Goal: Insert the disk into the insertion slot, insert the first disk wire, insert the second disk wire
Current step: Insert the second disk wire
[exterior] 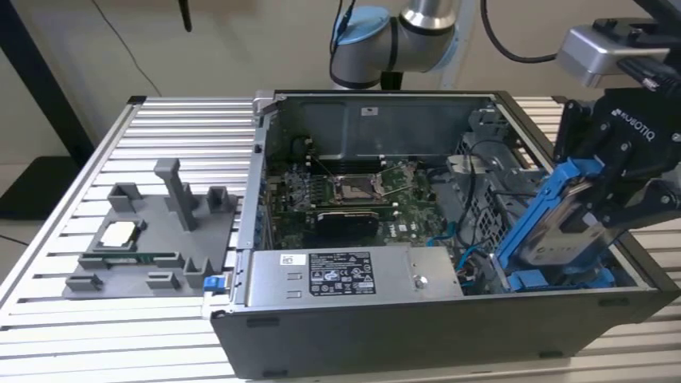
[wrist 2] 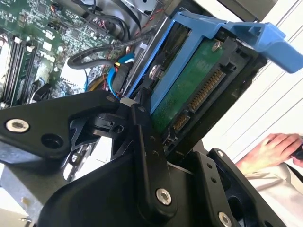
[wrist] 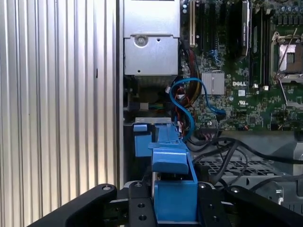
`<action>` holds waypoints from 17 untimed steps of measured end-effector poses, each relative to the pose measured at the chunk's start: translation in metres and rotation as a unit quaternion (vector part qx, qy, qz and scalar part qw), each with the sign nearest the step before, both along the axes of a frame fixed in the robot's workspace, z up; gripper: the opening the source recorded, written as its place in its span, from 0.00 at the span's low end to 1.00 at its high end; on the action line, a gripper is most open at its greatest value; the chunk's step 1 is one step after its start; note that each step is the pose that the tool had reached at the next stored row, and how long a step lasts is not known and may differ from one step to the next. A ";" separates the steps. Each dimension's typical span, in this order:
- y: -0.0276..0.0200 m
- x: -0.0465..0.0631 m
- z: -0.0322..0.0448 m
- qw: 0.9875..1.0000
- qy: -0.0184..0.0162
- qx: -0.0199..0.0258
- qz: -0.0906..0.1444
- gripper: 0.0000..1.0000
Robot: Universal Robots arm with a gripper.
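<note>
At the open case [exterior: 426, 331], gripper [exterior: 608, 209] clamps tilted disk [exterior: 559, 237].

I log a work table [exterior: 64, 319] of ribbed aluminium slats, running across the exterior view from eight o'clock through six to four. The slats lie side to side and carry a soft sheen. Behind it, from ten to twelve o'clock, stands a plain beige wall [exterior: 234, 48]. A black upright post [exterior: 43, 88] rises at ten o'clock, with a dark shape [exterior: 32, 191] at its foot that I cannot identify. Pale floor [exterior: 15, 249] shows at nine. Lighting is even, with no hard shadows.
</note>
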State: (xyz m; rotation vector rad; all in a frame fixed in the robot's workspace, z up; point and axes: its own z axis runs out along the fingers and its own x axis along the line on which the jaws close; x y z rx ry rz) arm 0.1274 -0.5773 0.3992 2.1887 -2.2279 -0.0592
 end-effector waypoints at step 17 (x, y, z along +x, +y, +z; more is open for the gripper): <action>0.0000 0.000 -0.0083 1.000 0.000 0.000 0.000 0.40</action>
